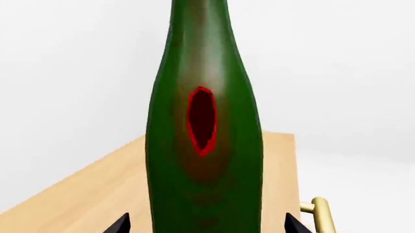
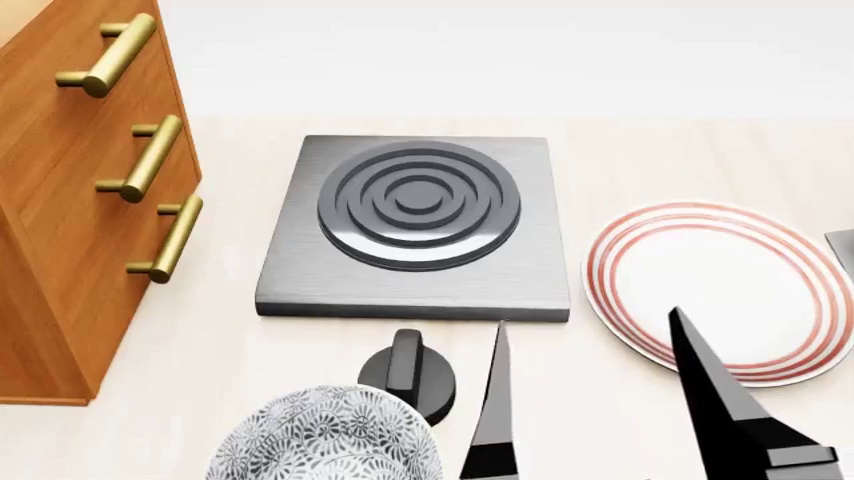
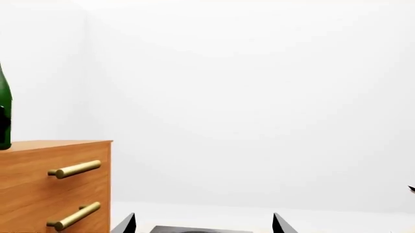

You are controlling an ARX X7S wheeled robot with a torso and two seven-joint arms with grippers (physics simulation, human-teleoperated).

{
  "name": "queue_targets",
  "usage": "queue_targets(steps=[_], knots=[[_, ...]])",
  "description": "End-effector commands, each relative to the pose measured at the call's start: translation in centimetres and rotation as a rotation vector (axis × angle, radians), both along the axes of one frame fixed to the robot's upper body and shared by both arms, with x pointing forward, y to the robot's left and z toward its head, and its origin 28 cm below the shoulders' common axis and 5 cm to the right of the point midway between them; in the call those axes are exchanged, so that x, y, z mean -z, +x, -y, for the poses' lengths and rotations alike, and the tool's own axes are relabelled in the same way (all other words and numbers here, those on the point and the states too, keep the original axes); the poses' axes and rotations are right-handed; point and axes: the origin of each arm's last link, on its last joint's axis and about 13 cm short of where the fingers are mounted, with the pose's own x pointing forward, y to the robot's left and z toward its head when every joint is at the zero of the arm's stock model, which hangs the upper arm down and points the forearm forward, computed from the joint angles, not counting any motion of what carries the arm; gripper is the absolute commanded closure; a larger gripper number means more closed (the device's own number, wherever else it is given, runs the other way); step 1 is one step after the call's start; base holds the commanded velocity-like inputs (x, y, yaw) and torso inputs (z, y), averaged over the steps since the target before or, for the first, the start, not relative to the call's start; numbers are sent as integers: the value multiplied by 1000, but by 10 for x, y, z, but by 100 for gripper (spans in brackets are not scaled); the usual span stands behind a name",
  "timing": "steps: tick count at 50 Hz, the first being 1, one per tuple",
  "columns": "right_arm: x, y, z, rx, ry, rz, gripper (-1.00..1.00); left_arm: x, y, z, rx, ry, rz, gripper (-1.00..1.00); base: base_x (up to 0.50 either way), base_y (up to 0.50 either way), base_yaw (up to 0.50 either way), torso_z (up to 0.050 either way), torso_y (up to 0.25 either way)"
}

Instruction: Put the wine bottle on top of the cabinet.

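Note:
The wine bottle [image 1: 204, 145], dark green glass, fills the left wrist view and stands upright on the cabinet's pale wood top [image 1: 84, 199]. My left gripper [image 1: 206, 225] is open. Its two dark fingertips [image 1: 120, 225] sit either side of the bottle's body with a gap on each side. In the right wrist view the bottle [image 3: 4, 111] shows at the edge, standing on the reddish-brown cabinet [image 3: 39, 189] with its brass handles. My right gripper [image 3: 204, 224] is open and empty. In the head view it [image 2: 589, 320] is low in front, and the cabinet [image 2: 67, 230] is at the left.
A dark square hob [image 2: 414, 230] with raised rings lies on the counter beside the cabinet. A red-ringed white plate [image 2: 721, 290] is to its right. A patterned bowl [image 2: 327, 440] and a black knob [image 2: 407, 375] sit near the front edge.

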Motion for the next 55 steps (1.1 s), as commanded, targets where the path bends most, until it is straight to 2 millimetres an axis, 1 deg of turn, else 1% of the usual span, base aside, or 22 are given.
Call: queue_targets(steps=[1, 5, 8, 10, 13, 14, 17, 19, 20, 21, 24, 25, 28, 32, 35, 39, 42, 44, 45, 47, 50, 55], knots=[[0, 0, -2, -8, -3, -2, -100, 0, -29, 6, 46, 56, 121, -100, 0, 0, 0, 0, 0], [1, 0, -2, -11, -6, -3, -100, 3, -43, 9, 71, 90, 161, -100, 0, 0, 0, 0, 0], [1, 0, -3, -15, -7, -4, -100, 4, -58, 13, 74, 133, 219, -100, 0, 0, 0, 0, 0], [2, 1, -4, -16, -8, -5, -100, 4, -65, 16, 83, 110, 278, -100, 0, 0, 0, 0, 0], [-1, -1, -3, -17, -7, 2, -100, 21, -86, 27, 122, 131, 298, -100, 0, 0, 0, 0, 0], [-1, -1, -3, -17, -7, 2, -100, 21, -86, 27, 122, 131, 298, -100, 0, 0, 0, 0, 0], [0, -1, -4, -20, -7, 1, -100, 32, -101, 35, 142, 146, 313, -100, 0, 0, 0, 0, 0], [-1, -1, -4, -21, -7, 3, -100, 37, -107, 38, 156, 158, 323, -100, 0, 0, 0, 0, 0], [-1, -1, -4, -21, -7, 4, -100, 41, -110, 40, 163, 194, 329, -100, 0, 0, 0, 0, 0], [-1, -1, -4, -21, -6, 3, -100, 51, -116, 43, 173, 202, 325, -100, 0, 0, 0, 0, 0], [-1, -1, -4, -19, -8, 2, -100, 61, -123, 45, 182, 191, 358, -100, 0, 0, 0, 0, 0], [-3, -2, -4, -21, -7, 7, -100, 67, -131, 48, 167, 218, 361, -100, 0, 0, 0, 0, 0], [-2, -2, -4, -20, -6, 8, -100, 76, -139, 51, 170, 248, 359, -100, 0, 0, 0, 0, 0], [-2, -2, -5, -24, -6, 7, -100, 88, -151, 61, 206, 260, 351, -100, 0, 0, 0, 0, 0], [-2, -2, -5, -26, -7, 7, -100, 100, -161, 68, 214, 229, 360, -100, 0, 0, 0, 0, 0], [-1, -2, -6, -28, -7, 6, -100, 126, -178, 82, 238, 204, 338, -100, 0, 0, 0, 0, 0], [-1, -2, -7, -32, -8, 5, -100, 130, -181, 84, 243, 197, 334, -100, 0, 0, 0, 0, 0], [-2, -2, -7, -35, -10, 7, -100, 133, -188, 89, 243, 203, 337, -100, 0, 0, 0, 0, 0], [-1, -2, -8, -36, -11, 6, -100, 134, -189, 93, 264, 241, 323, -100, 0, 0, 0, 0, 0], [-2, -2, -8, -38, -11, 6, -100, 134, -191, 98, 285, 218, 327, -100, 0, 0, 0, 0, 0], [-2, -2, -8, -41, -11, 8, -100, 138, -191, 103, 298, 246, 315, -100, 0, 0, 0, 0, 0], [-3, -2, -8, -39, -10, 10, -100, 142, -192, 109, 325, 234, 303, -100, 0, 0, 0, 0, 0]])
